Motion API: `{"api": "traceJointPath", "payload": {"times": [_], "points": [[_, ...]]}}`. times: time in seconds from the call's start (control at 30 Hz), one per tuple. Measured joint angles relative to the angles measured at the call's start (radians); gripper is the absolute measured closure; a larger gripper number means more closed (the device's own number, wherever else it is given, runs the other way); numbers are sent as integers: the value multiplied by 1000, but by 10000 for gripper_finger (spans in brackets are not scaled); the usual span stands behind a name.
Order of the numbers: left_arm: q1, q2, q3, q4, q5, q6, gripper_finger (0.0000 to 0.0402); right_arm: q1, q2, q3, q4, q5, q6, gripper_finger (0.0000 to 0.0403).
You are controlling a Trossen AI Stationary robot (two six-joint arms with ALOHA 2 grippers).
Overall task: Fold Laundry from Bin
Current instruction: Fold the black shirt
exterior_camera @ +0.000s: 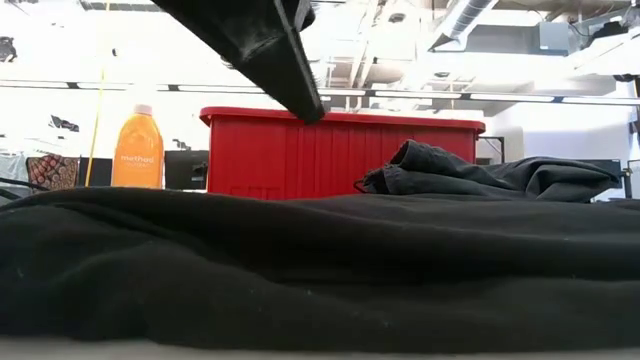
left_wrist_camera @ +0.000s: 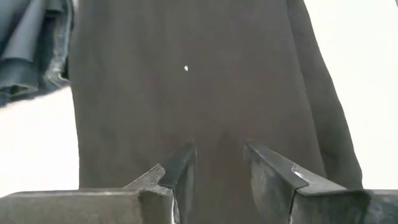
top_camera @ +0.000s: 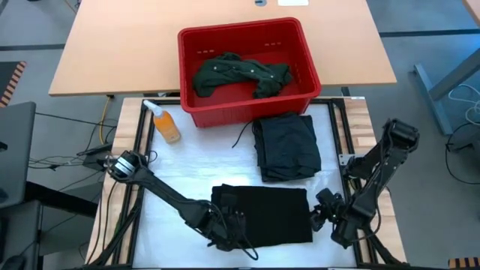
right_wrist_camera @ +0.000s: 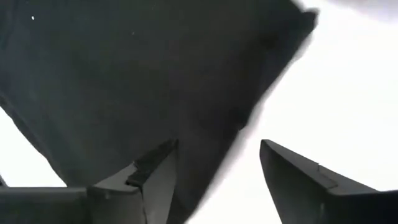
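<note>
Red bin (top_camera: pixel 247 45) at counter's (top_camera: pixel 202 161) far middle, green shirt (top_camera: pixel 240 73) bunched inside. Orange bottle (top_camera: pixel 166 124) upright just beside bin's left near corner. Folded jeans (top_camera: pixel 286 146) flat on counter just in front of bin, right of centre. Black piece (top_camera: pixel 271 214) spread flat at near edge, between both arms. Left pincer (top_camera: pixel 229 232) raised well clear over black piece's left near part, fingers (left_wrist_camera: pixel 180 171) partly apart with dark cloth below them; cloth neither pinched nor touched. Right pincer (top_camera: pixel 324 214) just off black piece's right edge, released, fingers (right_wrist_camera: pixel 155 171) spread wide, nothing between them; one finger over cloth edge, other over bare white counter. In low view, black piece fills foreground, jeans heaped behind on right, bin and bottle farther back, one dark arm (exterior_camera: pixel 260 45) slanting in from above.
</note>
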Motion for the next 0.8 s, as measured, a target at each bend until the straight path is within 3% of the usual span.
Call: {"api": "traceJointPath", "payload": {"times": [0.2,0.5,0.6,0.77,0.8], "points": [[22,-2,-81,230,-2,25,277,-3,83,-39,161,11,-11,137],[72,-1,-181,321,16,-23,277,-2,172,-33,223,74,-44,154],[87,-3,-234,386,64,-46,278,-6,158,-35,228,125,-74,210],[102,-2,-306,597,75,-55,278,-15,95,-33,219,168,-173,364],[106,-2,-318,638,78,-54,278,-14,76,-33,216,164,-196,375]]}}
